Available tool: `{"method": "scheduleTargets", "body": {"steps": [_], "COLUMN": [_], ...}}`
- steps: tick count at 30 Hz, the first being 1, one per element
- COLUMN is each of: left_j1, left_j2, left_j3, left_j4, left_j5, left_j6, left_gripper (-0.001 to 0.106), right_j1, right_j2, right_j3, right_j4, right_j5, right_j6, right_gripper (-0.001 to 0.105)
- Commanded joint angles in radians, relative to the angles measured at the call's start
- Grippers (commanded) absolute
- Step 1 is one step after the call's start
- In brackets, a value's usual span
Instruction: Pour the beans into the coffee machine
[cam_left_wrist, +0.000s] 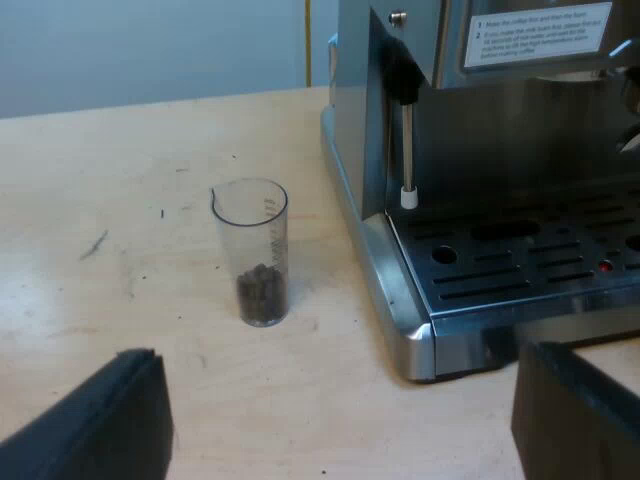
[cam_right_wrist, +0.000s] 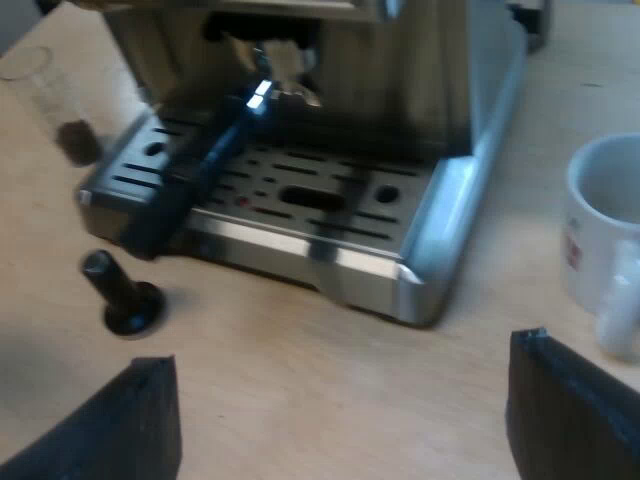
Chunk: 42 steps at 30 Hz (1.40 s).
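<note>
A clear measuring glass with dark coffee beans at its bottom stands upright on the wooden table beside the espresso machine. My left gripper is open, a short way before the glass and the machine's corner, with nothing between its fingers. My right gripper is open too, low over the table before the machine's drip tray. The holder's dark handle sticks out from the machine's front over the tray. The measuring glass also stands by the machine's far corner.
A black-knobbed tamper stands on the table near the drip tray's corner. A white mug sits beside the machine's other side. A steam wand hangs over the tray. Bare wooden table lies around the glass.
</note>
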Motion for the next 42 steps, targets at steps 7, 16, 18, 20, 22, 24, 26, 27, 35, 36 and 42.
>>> {"method": "scheduleTargets", "body": {"steps": [7,16,18,20,22,24,26,27,35,36,42], "left_j1": [-0.005,-0.005,-0.005,-0.005,-0.005,-0.005,-0.005,-0.005,-0.005,-0.005,-0.005], "left_j2": [0.089,0.123,0.123,0.123,0.125,0.125,0.125,0.125,0.127,0.127,0.129], "left_j3": [-0.008,-0.008,-0.008,-0.004,0.0,0.004,0.007,0.03,0.127,0.135,0.214], "left_j4": [-0.09,-0.1,-0.1,-0.1,-0.102,-0.105,-0.108,-0.128,-0.245,-0.255,-0.353], "left_j5": [0.035,0.035,0.021,0.007,-0.003,-0.006,-0.008,-0.009,-0.009,-0.009,-0.042], "left_j6": [-0.014,-0.014,-0.014,-0.014,-0.014,-0.014,-0.012,-0.012,-0.007,-0.004,0.004], "left_gripper": [0.072,0.072,0.072,0.072,0.072,0.072,0.072,0.072,0.072,0.072,0.072], "right_j1": [0.09,0.285,0.332,0.384,0.429,0.466,0.529,0.555,0.639,0.64,0.64], "right_j2": [0.14,0.267,0.289,0.316,0.339,0.357,0.405,0.429,0.541,0.55,0.612], "right_j3": [-0.018,-0.018,-0.018,-0.018,-0.018,-0.018,-0.016,-0.016,-0.016,-0.016,-0.016], "right_j4": [-0.16,-0.339,-0.372,-0.405,-0.431,-0.448,-0.488,-0.51,-0.621,-0.629,-0.686], "right_j5": [-0.128,-0.077,-0.038,0.013,0.06,0.084,0.127,0.144,0.23,0.23,0.23], "right_j6": [-0.021,-0.021,-0.021,-0.021,-0.021,-0.021,-0.021,-0.021,0.006,0.013,0.089], "right_gripper": [0.069,0.069,0.069,0.069,0.069,0.069,0.069,0.069,0.069,0.069,0.069]}}
